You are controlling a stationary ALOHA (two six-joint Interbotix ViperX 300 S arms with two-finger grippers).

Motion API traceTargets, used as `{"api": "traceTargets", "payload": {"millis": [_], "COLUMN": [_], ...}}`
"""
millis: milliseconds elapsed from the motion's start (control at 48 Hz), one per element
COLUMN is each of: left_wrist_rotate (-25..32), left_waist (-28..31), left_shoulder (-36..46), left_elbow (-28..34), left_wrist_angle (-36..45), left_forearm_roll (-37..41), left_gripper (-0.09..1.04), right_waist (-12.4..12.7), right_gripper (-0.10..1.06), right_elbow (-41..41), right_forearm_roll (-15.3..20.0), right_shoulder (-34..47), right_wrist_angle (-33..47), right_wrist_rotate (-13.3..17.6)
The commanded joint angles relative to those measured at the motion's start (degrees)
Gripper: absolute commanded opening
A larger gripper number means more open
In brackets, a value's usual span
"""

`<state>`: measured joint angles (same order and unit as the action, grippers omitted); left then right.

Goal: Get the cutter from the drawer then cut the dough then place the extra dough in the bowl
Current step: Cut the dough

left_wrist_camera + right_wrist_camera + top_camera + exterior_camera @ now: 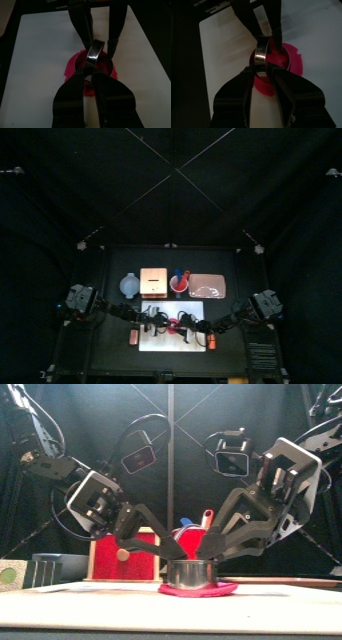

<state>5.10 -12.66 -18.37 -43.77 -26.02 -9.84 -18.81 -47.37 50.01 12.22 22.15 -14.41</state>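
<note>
Cutter (191, 573) upright on dough (201, 590), both grippers on it

Observed: the cutter stands on the pink dough, which lies flat on the white board (154, 308) near the table's front. Left gripper (91, 70) comes down from the left with its jaws drawn almost together, loosely around the cutter's arched handle. Right gripper (261, 67) comes from the right and is likewise loosely around the handle, so the two meet tip to tip over the metal ring. Dough shows around the cutter's foot on both sides. Behind the board: bowl (130, 285) at left, box (154, 280) just beside it, red cup (183, 280) and pink tray (211, 286) to the right, all well apart from the grippers
</note>
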Motion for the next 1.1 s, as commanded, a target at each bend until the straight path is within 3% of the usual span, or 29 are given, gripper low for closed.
{"api": "traceTargets", "payload": {"millis": [21,208,1104], "left_wrist_rotate": [-0.26,-0.26,5.36], "left_waist": [-1.23,-1.23,-0.79], "left_shoulder": [-1.05,-0.79,8.17], "left_elbow": [-0.97,-0.62,-0.09], "left_wrist_angle": [3.08,2.46,-3.25], "left_forearm_roll": [-0.09,0.0,-0.79], "left_gripper": [0.67,0.8,0.8], "right_waist": [0.97,1.41,2.46], "right_gripper": [0.74,0.75,0.75], "right_elbow": [-0.7,-0.7,1.14], "right_forearm_roll": [0.35,-1.05,-6.59], "right_shoulder": [0.44,-0.62,-7.21], "right_wrist_angle": [-2.64,-2.55,-2.55], "right_wrist_rotate": [0.44,0.53,0.44]}}
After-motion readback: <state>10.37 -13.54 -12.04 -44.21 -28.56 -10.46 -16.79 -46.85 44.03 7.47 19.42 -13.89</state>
